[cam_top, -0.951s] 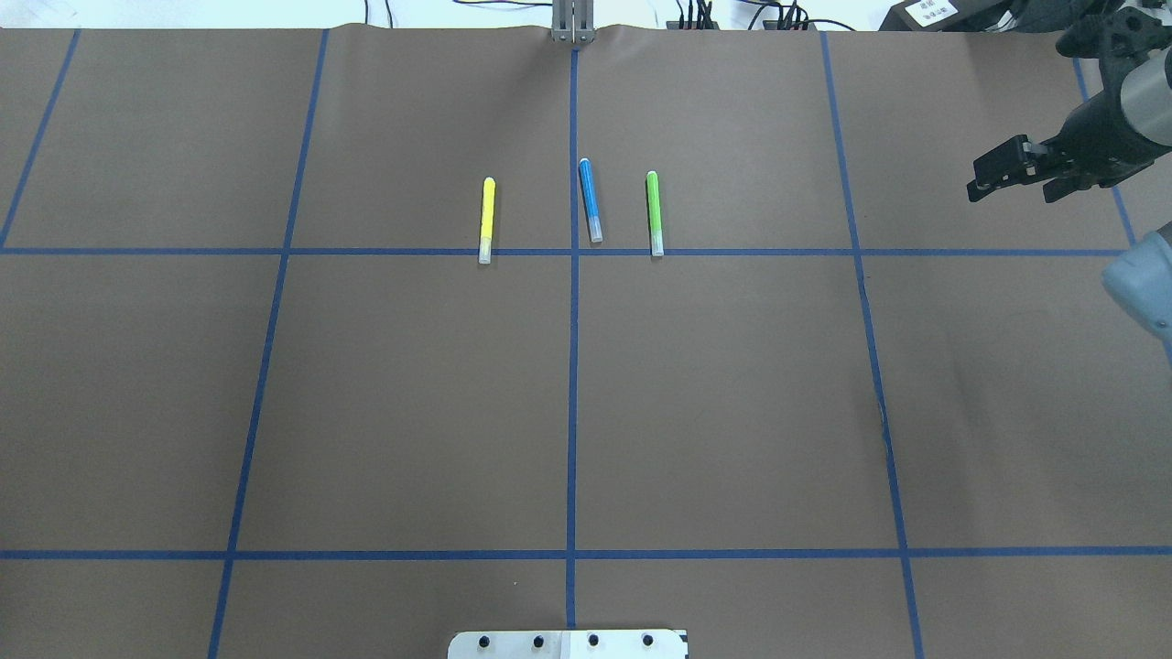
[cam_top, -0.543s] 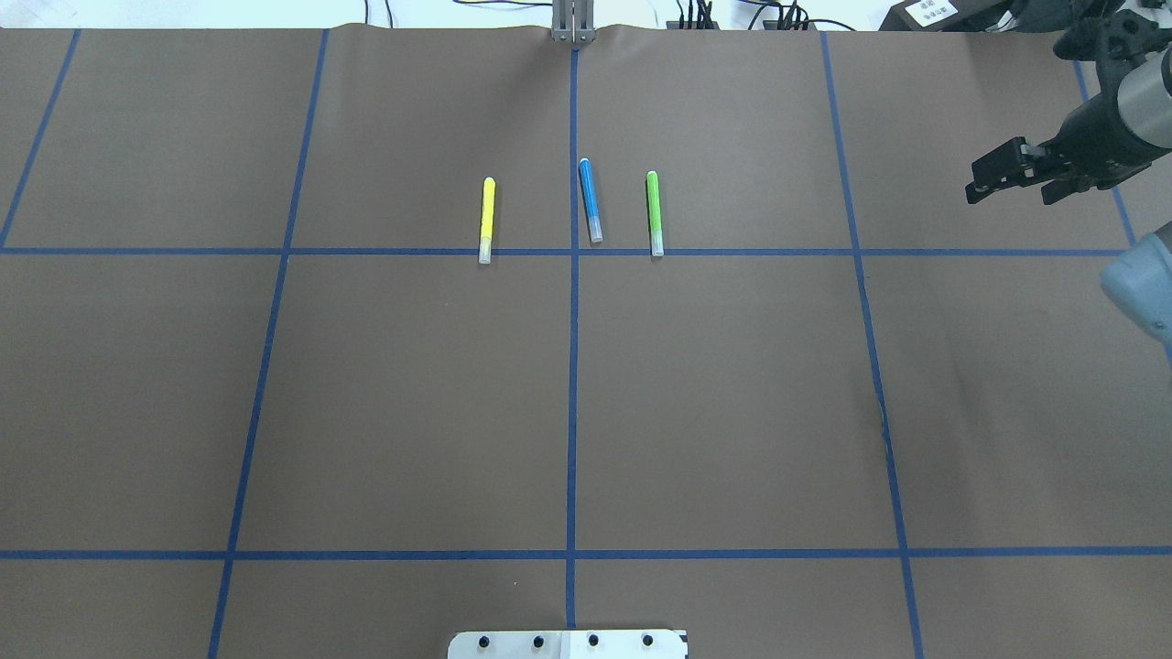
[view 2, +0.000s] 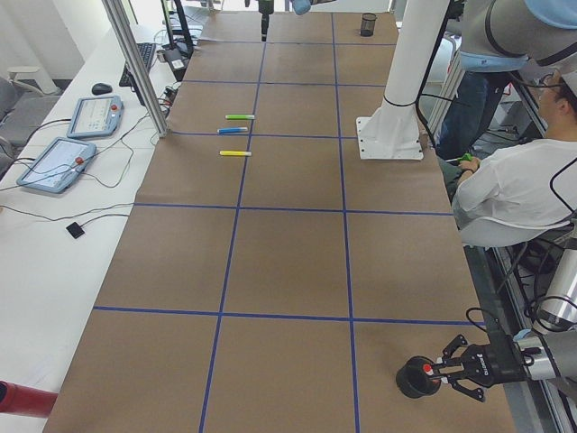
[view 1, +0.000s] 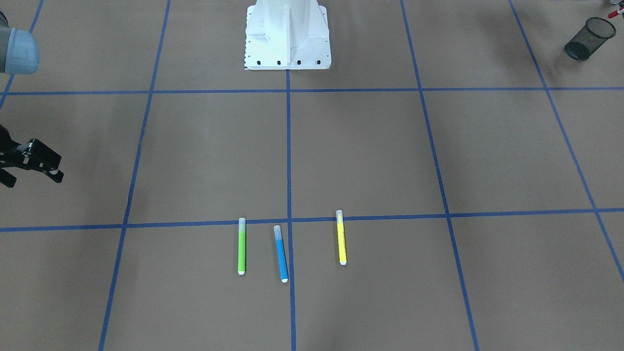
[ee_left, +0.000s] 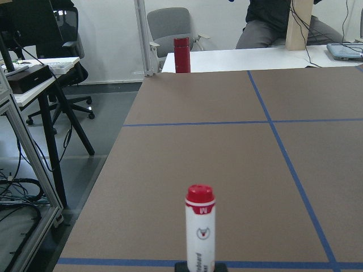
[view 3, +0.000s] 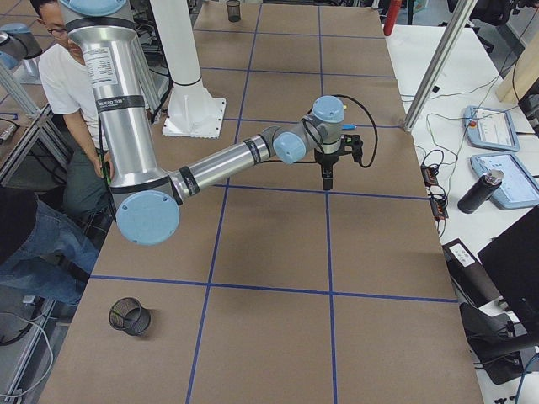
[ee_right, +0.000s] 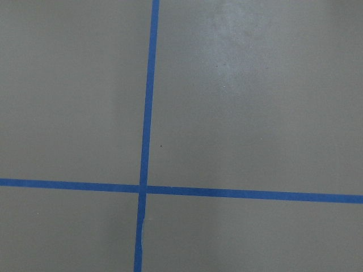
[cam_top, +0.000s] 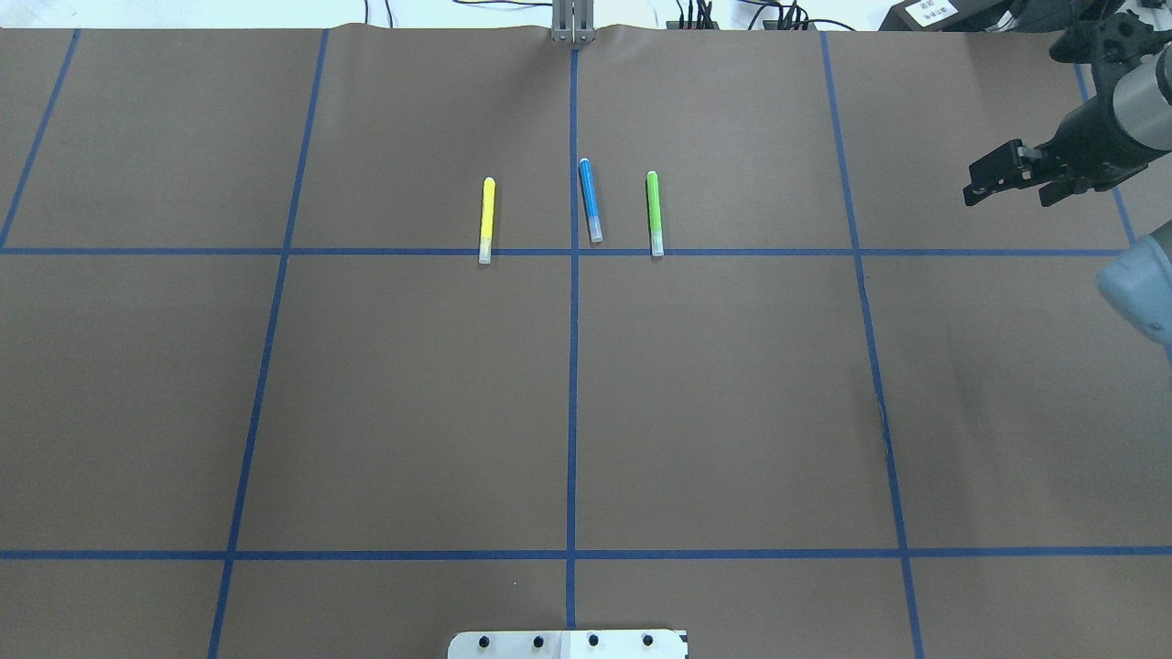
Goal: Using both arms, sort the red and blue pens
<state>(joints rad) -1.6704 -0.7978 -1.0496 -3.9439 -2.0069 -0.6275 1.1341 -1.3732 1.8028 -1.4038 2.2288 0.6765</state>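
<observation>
The blue pen [cam_top: 590, 201] lies flat near the centre line, between a yellow marker [cam_top: 487, 220] and a green marker [cam_top: 654, 213]; it also shows in the front view [view 1: 281, 253]. My right gripper [cam_top: 1007, 192] hangs open and empty far to their right, fingers pointing down over bare table. In the left wrist view the red pen [ee_left: 199, 226], with its red cap and white barrel, stands upright in my left gripper's hold. From the table's left end, my left gripper [view 2: 448, 373] holds that red pen [view 2: 431, 373] over a black mesh cup [view 2: 415, 380].
A second black mesh cup [view 3: 130, 316] stands near the table edge on my right side. The robot's white base [view 1: 287, 34] sits mid-table at the near edge. A seated person [view 2: 518, 185] is beside the table, and tablets [view 2: 56, 162] and cables lie on the side desk.
My right gripper has hardly moved in the overhead view. The three markers on the table have not moved.
</observation>
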